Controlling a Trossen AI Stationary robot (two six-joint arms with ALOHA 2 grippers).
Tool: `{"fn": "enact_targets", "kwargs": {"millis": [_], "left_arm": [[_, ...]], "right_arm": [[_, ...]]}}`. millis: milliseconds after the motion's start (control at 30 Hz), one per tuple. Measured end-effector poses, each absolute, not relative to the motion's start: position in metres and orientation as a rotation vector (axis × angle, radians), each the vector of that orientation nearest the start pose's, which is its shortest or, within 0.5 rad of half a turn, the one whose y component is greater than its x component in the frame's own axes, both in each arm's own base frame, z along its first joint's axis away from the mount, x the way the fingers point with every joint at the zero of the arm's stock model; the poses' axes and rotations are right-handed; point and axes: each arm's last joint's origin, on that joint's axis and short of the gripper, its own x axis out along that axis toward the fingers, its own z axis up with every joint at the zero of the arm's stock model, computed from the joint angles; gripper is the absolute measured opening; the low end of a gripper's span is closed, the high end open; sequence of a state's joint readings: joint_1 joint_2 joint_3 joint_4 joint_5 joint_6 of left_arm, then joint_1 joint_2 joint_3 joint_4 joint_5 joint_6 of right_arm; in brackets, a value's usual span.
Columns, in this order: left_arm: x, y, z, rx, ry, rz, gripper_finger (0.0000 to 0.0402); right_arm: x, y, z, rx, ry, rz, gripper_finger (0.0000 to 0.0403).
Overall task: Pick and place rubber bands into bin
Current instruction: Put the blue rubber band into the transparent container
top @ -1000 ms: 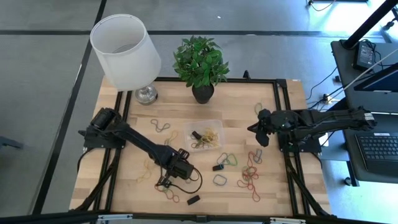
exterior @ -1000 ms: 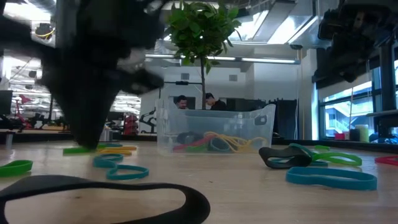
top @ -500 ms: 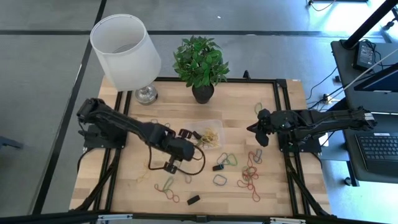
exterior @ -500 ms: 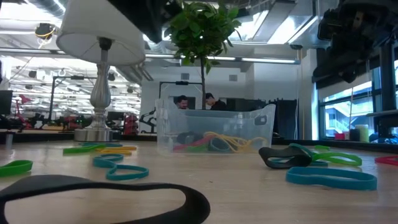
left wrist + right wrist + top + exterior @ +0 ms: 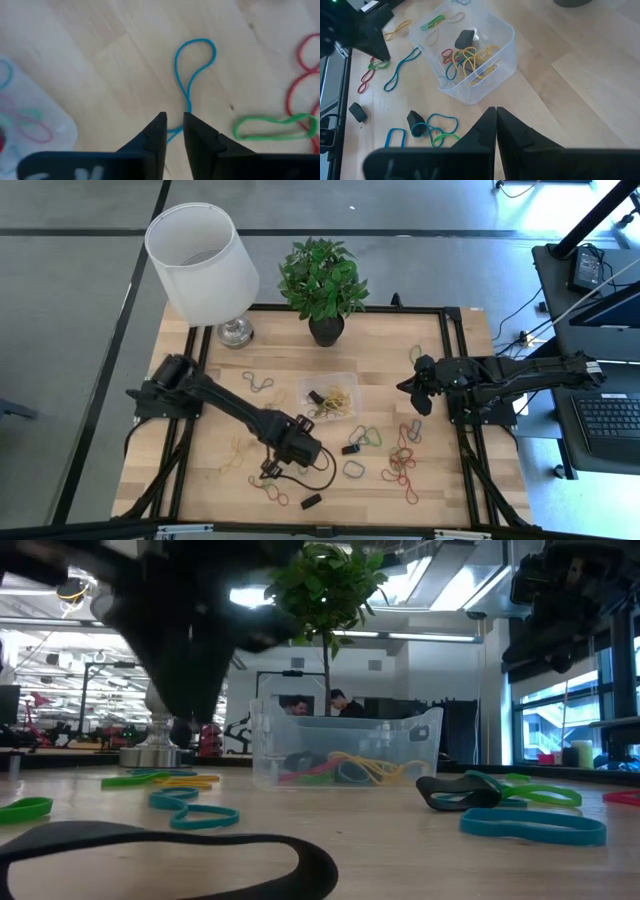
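Left wrist view: left pincer (image 5: 174, 120) straddles blue band (image 5: 192, 75).

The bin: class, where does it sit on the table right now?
In the high view the bin sits near the table's middle, just in front of the potted plant, with the left end effector lower down on its left.

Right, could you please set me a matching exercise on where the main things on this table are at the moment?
Things:
1. bin
2. left end effector
3. right end effector
4. plant pot

Places:
A. at the far edge of the table, next to the lamp
B. just above a blue rubber band
C. mid-table, with yellow rubber bands inside
D. near the table's right side, apart from the bin

Pairs: 1-C, 2-B, 3-D, 4-A
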State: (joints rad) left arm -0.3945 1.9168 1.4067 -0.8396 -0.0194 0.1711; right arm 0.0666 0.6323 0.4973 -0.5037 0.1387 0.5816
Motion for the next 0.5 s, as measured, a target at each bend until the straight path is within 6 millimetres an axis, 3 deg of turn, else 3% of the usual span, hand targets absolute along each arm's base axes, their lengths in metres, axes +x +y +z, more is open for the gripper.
{"fn": "enact_targets", "kwargs": {"millis": [233, 500], "left_arm": [[0.350, -0.147, 0.172, 0.426, 1.336, -0.467, 0.0094], [0.352, -0.157, 0.152, 0.410, 1.369, -0.511, 0.0098]], "right_arm": [[0.135, 0.005, 0.228, 0.497, 0.595, -0.253, 0.0016], [0.135, 0.005, 0.228, 0.489, 0.596, -0.250, 0.0016]]}}
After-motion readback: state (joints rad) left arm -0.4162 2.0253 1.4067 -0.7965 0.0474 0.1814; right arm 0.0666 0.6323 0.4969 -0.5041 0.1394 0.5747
